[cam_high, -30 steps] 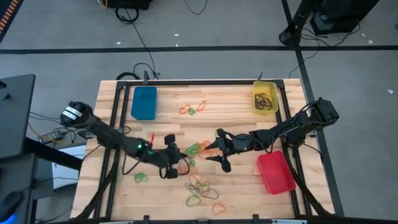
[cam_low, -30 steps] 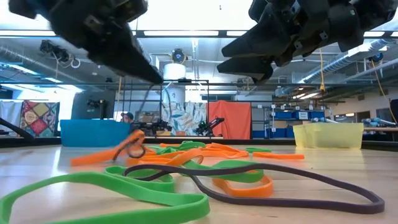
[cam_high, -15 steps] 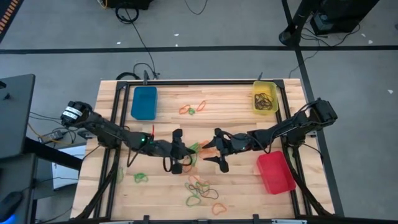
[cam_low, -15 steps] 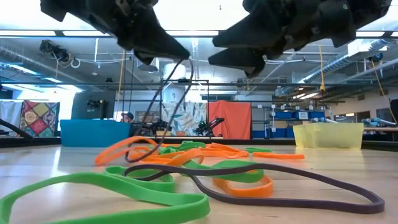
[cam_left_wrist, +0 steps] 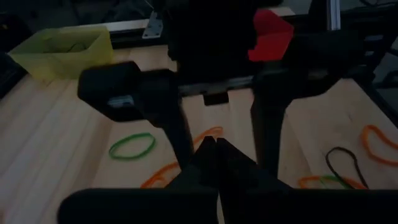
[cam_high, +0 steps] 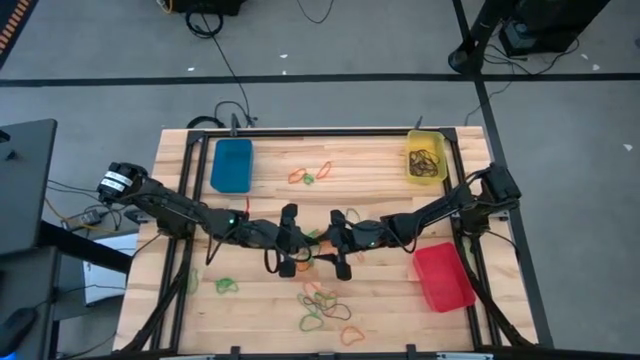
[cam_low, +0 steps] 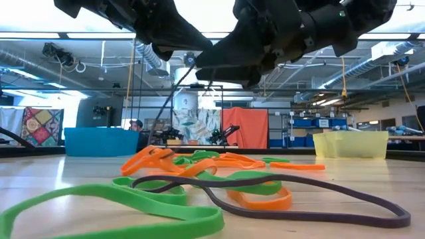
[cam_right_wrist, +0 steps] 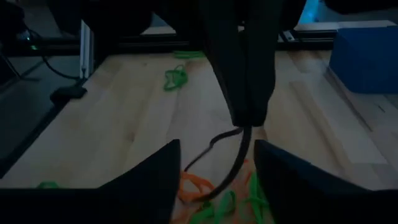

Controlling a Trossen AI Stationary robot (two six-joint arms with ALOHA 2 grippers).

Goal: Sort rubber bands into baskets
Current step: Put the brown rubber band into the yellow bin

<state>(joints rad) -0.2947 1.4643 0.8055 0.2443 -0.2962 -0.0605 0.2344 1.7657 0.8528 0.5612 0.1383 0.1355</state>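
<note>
A: What changed? Where is the band?
B: The right gripper (cam_high: 340, 243) moved beside the left gripper (cam_high: 298, 240), whose closed jaws dangle a dark rubber band (cam_right_wrist: 219, 157) above the table (cam_high: 380, 310).
A: Handover, probably?
B: Yes, right jaws are open.

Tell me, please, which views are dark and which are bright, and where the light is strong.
High view: even light, soft shadows on the table. Low view: bright ceiling lamps behind turn both arms into dark shapes; the near green rubber band is well lit. Left wrist view: dim, the right gripper close and nearly black. Right wrist view: dim too, the left gripper a dark shape.
</note>
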